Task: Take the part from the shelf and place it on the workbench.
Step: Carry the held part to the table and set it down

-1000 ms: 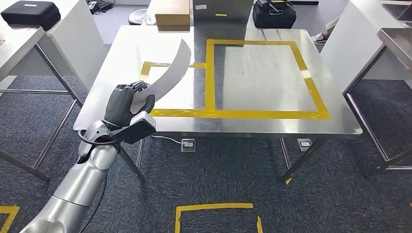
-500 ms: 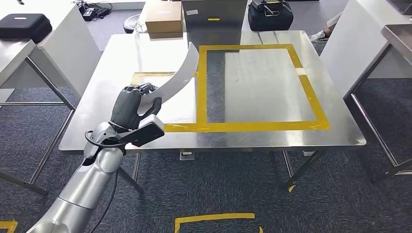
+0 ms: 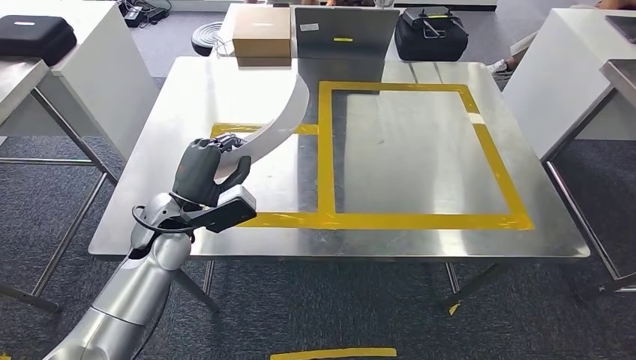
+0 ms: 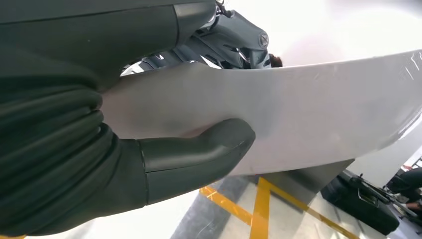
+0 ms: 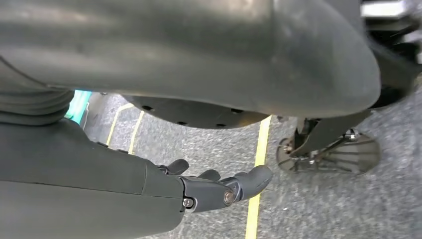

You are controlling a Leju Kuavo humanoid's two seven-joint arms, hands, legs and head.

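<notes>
The part (image 3: 283, 118) is a curved white sheet-metal strip. My left hand (image 3: 205, 169) grips its lower end, and the strip arcs up and away over the left side of the steel workbench (image 3: 409, 142). In the left wrist view the thumb (image 4: 199, 155) presses on the near face of the part (image 4: 318, 112) and dark fingers wrap behind it. My right hand (image 5: 219, 188) hangs over the carpet floor with its fingers loosely apart and nothing in them.
Yellow tape (image 3: 325, 150) outlines a large rectangle on the bench, with a smaller outline to its left. Beyond the bench's far edge are a cardboard box (image 3: 261, 31), a grey case (image 3: 345, 31) and a black bag (image 3: 431, 34). White tables flank both sides.
The whole picture has shifted: the camera has come closer to the workbench. My left hand, still gripping the part, now reaches over the bench's left front area rather than its edge.
</notes>
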